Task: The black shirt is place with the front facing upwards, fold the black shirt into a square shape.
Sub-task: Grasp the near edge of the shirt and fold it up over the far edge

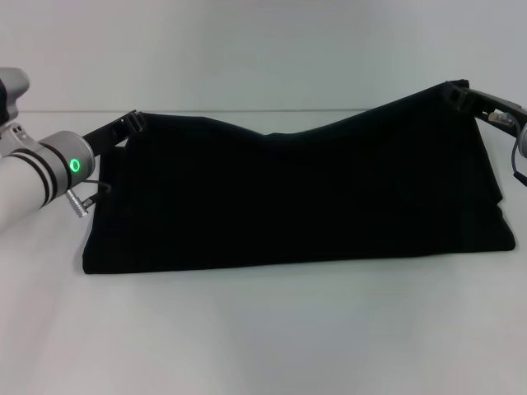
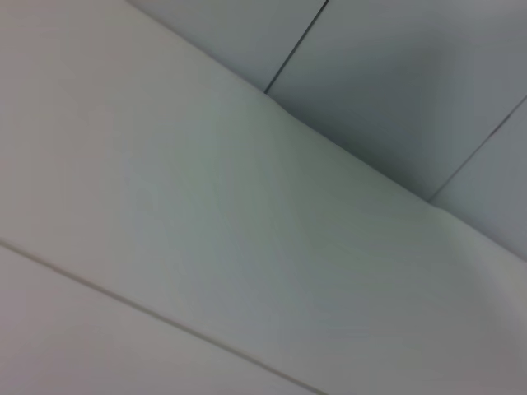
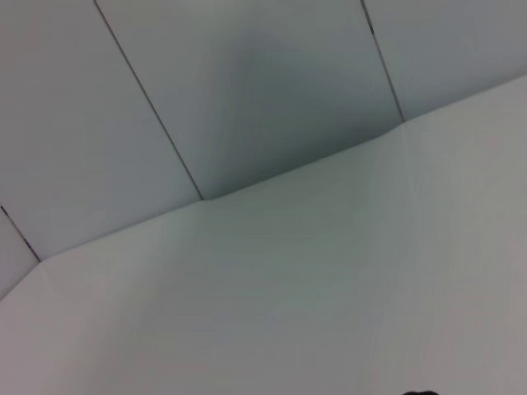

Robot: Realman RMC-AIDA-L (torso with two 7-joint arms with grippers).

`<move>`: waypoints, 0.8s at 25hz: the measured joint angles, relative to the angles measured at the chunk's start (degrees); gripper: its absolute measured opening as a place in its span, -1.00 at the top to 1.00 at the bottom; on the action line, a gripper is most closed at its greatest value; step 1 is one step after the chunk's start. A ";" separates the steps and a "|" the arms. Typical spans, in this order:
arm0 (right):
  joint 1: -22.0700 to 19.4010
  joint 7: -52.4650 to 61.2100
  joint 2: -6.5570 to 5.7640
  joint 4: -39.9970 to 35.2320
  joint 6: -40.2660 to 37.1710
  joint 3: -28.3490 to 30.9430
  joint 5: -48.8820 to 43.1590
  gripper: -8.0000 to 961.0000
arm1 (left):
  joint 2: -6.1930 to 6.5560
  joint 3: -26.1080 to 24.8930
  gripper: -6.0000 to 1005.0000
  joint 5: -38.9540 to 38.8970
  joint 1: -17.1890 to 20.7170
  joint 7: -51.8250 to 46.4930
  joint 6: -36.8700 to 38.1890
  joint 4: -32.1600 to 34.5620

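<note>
The black shirt (image 1: pixel 296 197) hangs as a wide dark sheet in the head view, lifted by its two upper corners, its lower edge resting on the white table (image 1: pixel 272 337). My left gripper (image 1: pixel 136 122) is shut on the shirt's upper left corner. At the upper right corner, held higher, my right gripper (image 1: pixel 458 92) is shut on the cloth. The top edge sags between the two grips. No lettering or label shows on the side facing me. Neither wrist view shows the shirt or any fingers, save for a small dark tip at the bottom edge of the right one.
Bare white tabletop lies in front of the shirt's lower edge. The left wrist view shows only table surface (image 2: pixel 206 247) and panelled wall (image 2: pixel 412 90); the right wrist view shows the same table (image 3: pixel 329 288) and wall (image 3: pixel 247 82).
</note>
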 joint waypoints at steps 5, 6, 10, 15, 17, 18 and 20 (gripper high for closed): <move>0.02 -5.76 0.03 2.08 1.70 -0.08 5.49 0.49 | -0.25 0.03 0.73 -5.75 -0.22 4.34 -2.45 -1.54; 0.01 -6.31 0.05 2.48 2.11 -0.12 6.39 0.39 | -0.24 0.04 0.71 -7.00 -0.14 4.99 -2.51 -1.77; -0.13 -7.76 0.08 3.26 3.00 -0.26 7.84 0.11 | -0.21 0.04 0.47 -9.53 0.55 6.40 -2.31 -2.49; -1.05 -7.42 -0.02 3.28 1.77 -0.31 7.88 -0.07 | 0.47 0.07 0.06 -9.47 2.66 6.36 3.24 -3.10; -2.14 -7.33 -0.14 3.26 -1.30 -0.35 7.83 -0.07 | 1.28 -0.04 -0.12 -9.52 4.56 6.14 9.76 -3.22; -2.87 -7.69 -0.23 3.08 -3.65 -0.57 7.70 -0.07 | 1.71 -0.10 -0.21 -9.83 5.65 6.02 14.19 -3.20; -4.75 -8.96 -0.50 2.69 -9.22 -1.46 7.43 -0.07 | 2.86 -0.10 -0.27 -10.24 8.57 5.82 22.88 -3.06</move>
